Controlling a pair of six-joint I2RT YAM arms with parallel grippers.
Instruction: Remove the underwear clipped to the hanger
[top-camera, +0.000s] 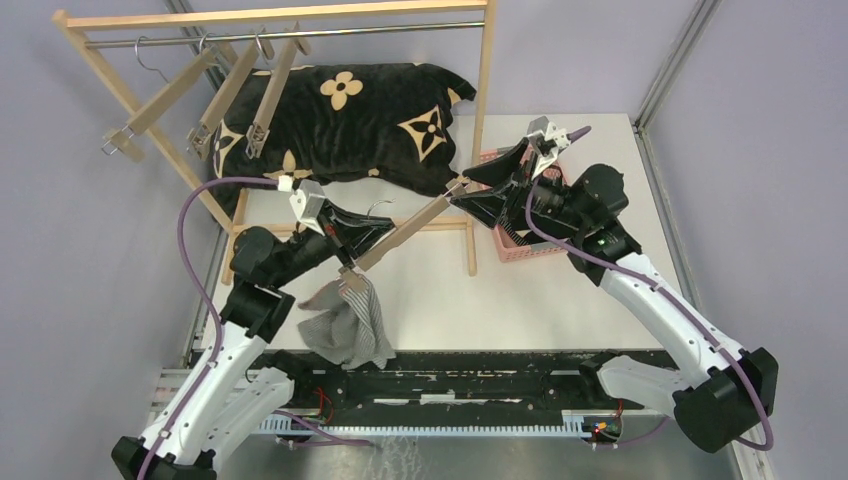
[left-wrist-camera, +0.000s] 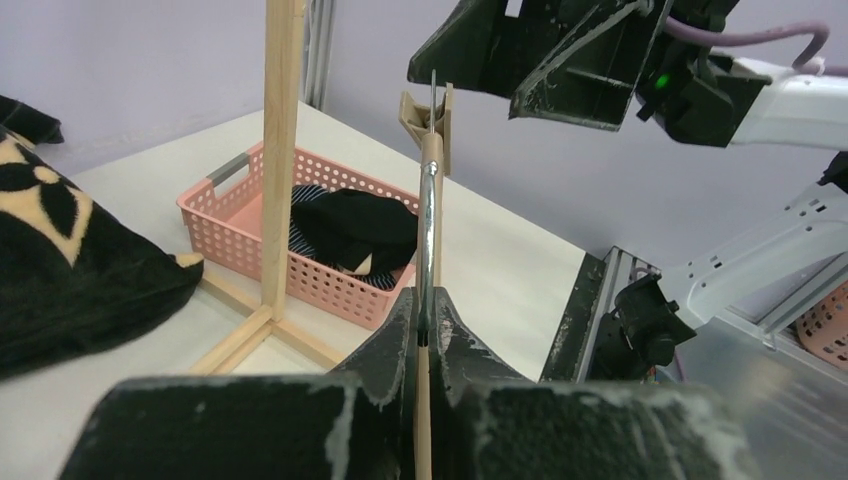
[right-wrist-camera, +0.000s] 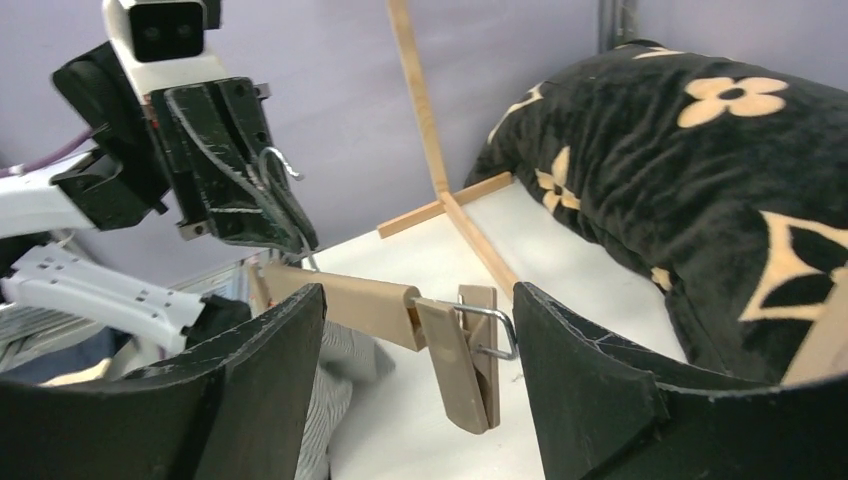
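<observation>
A wooden clip hanger (top-camera: 410, 225) is held slantwise above the table. My left gripper (top-camera: 380, 235) is shut on its metal hook; in the left wrist view (left-wrist-camera: 430, 300) the jaws pinch the hook (left-wrist-camera: 431, 190). The grey-white striped underwear (top-camera: 350, 325) hangs from the hanger's lower left clip and also shows in the right wrist view (right-wrist-camera: 330, 400). My right gripper (top-camera: 462, 188) is open, its jaws on either side of the bare right clip (right-wrist-camera: 470, 355) without touching it. The black underwear (left-wrist-camera: 355, 225) and the navy striped underwear (left-wrist-camera: 300, 195) lie in the pink basket (left-wrist-camera: 330, 285).
The pink basket (top-camera: 520, 248) stands under my right arm. The wooden rack (top-camera: 485, 110) carries three empty hangers (top-camera: 230, 90) at the back left. The black cushion with tan flowers (top-camera: 370, 110) lies behind it. The rack's post (left-wrist-camera: 280, 150) is near the right gripper.
</observation>
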